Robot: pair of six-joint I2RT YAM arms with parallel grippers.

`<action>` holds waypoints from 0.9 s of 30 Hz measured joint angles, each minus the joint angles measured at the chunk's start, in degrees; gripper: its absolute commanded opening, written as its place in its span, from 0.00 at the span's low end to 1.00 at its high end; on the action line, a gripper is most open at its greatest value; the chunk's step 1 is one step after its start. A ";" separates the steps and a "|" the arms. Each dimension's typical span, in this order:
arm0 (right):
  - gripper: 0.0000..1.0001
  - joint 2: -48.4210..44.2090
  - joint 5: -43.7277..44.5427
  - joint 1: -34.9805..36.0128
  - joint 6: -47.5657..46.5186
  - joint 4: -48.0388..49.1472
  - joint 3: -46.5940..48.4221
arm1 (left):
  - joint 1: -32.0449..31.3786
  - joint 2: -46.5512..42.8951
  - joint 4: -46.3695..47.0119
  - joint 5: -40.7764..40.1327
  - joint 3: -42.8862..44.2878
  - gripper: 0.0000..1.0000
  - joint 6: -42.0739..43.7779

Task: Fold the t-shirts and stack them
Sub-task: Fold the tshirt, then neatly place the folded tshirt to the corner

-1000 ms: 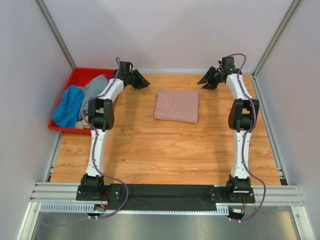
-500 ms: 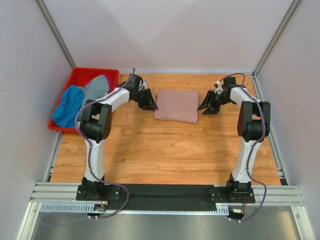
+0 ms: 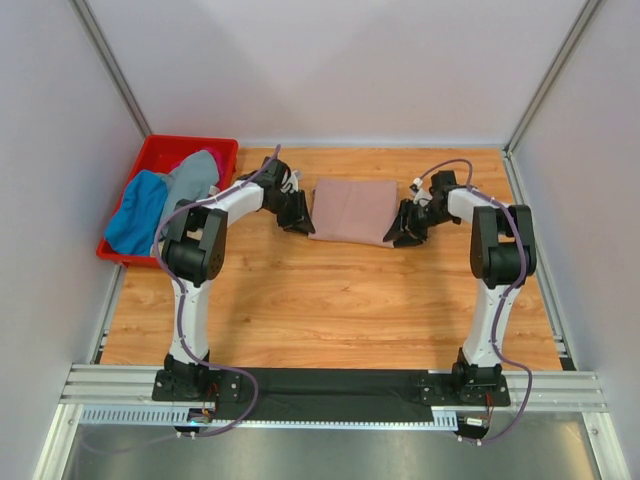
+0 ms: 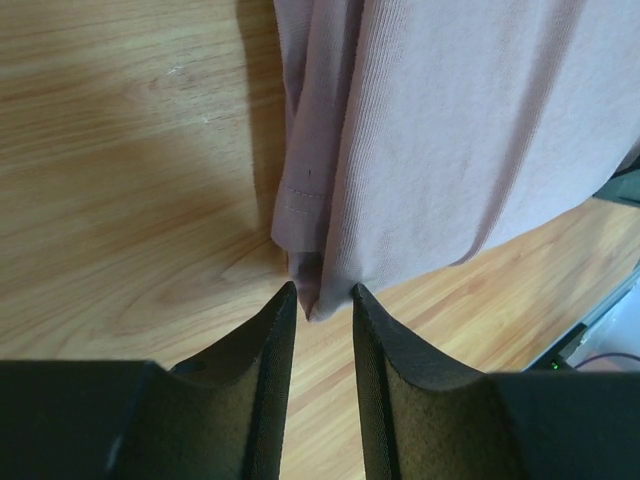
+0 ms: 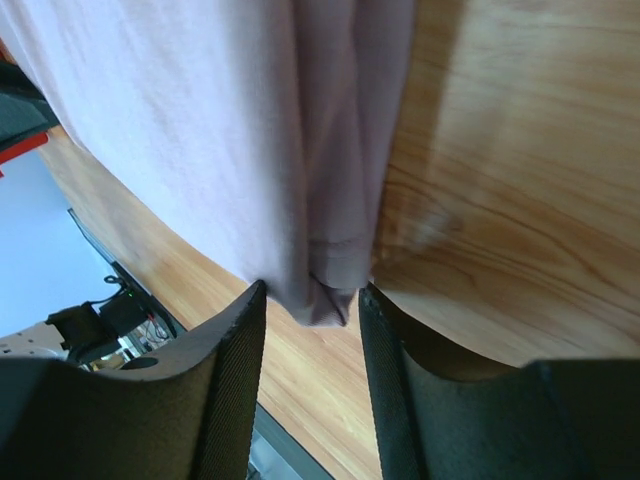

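A dusty-pink t-shirt point(image 3: 352, 212) lies folded into a rectangle in the middle of the table. My left gripper point(image 3: 299, 220) is down at its near-left corner, and my right gripper point(image 3: 402, 232) is at its near-right corner. In the left wrist view the left gripper point(image 4: 323, 290) is open, with the tip of the pink shirt's point(image 4: 450, 130) corner just between the fingertips and unpinched. In the right wrist view the right gripper point(image 5: 312, 292) is open, and the layered corner of the pink shirt point(image 5: 200, 120) sits loosely between its fingertips.
A red crate point(image 3: 150, 150) stands at the table's far left with a blue shirt point(image 3: 135, 215), a grey shirt point(image 3: 190, 180) and a bit of magenta shirt point(image 3: 208, 157) heaped in it. White walls close in the table on three sides.
Both grippers have come from the far edge of the table inward and down to the pink shirt's two near corners. The shirt has not moved.
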 measured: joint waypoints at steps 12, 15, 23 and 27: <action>0.09 -0.96 0.46 1.84 -0.44 1.84 -2.40 | -0.44 0.00 0.46 1.84 -1.38 0.15 0.76; 0.00 -1.38 1.81 1.84 -0.42 1.77 -2.40 | -0.55 0.17 -0.52 1.38 -0.35 0.00 1.01; 0.00 -2.51 4.57 2.10 -0.57 1.16 -3.08 | -0.11 0.37 -6.10 -3.63 2.73 0.00 1.73; 0.00 -3.58 4.52 2.67 -0.48 1.29 -5.09 | 0.57 0.37 -8.50 -3.89 2.71 0.00 1.70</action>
